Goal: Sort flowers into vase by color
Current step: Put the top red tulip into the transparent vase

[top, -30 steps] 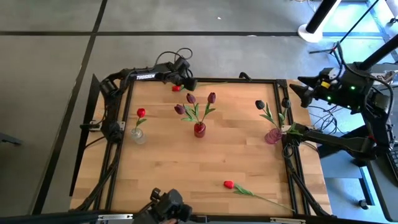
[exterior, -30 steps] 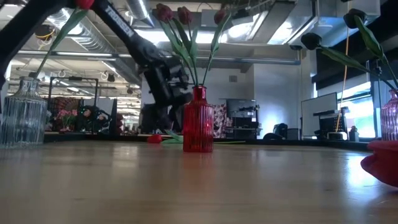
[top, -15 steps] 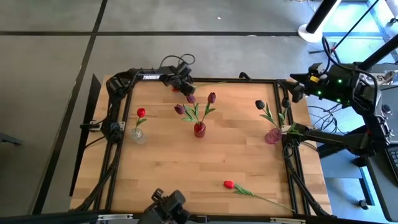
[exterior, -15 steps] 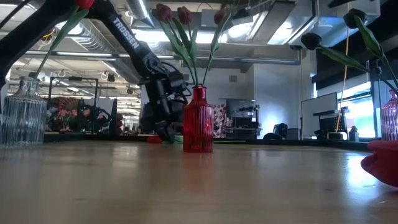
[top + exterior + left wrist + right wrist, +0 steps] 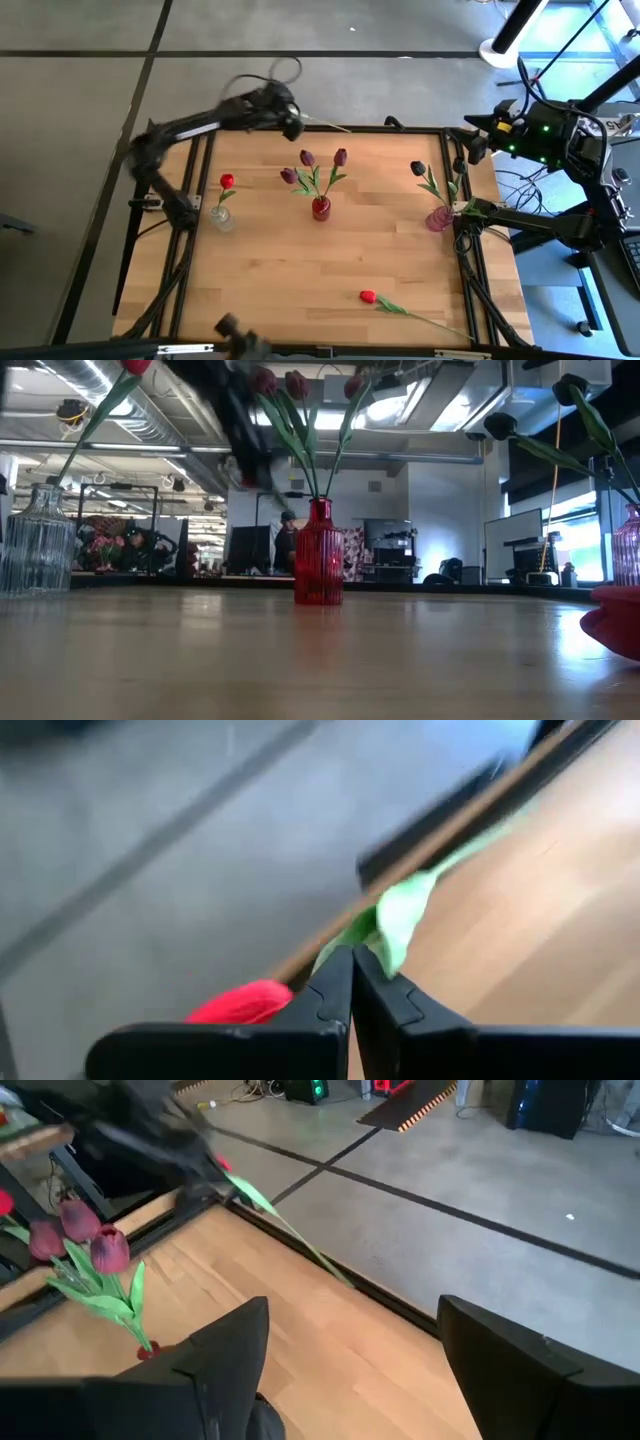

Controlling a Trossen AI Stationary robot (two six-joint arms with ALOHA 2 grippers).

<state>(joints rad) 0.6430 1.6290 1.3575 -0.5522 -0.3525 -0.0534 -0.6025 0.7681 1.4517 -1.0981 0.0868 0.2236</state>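
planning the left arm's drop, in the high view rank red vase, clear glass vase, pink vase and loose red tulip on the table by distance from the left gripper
From the left gripper, shut on a red tulip:
1. Red ribbed vase, table centre.
2. Clear glass vase, left side; nearly tied with the first.
3. Pink vase, right side.
4. Loose red tulip, near edge.

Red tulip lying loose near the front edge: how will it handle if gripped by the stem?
The red tulip probably droops: its stem is long and thin, its bud sits at one end. Likely light. It lies flat, so rolling seems unlikely.
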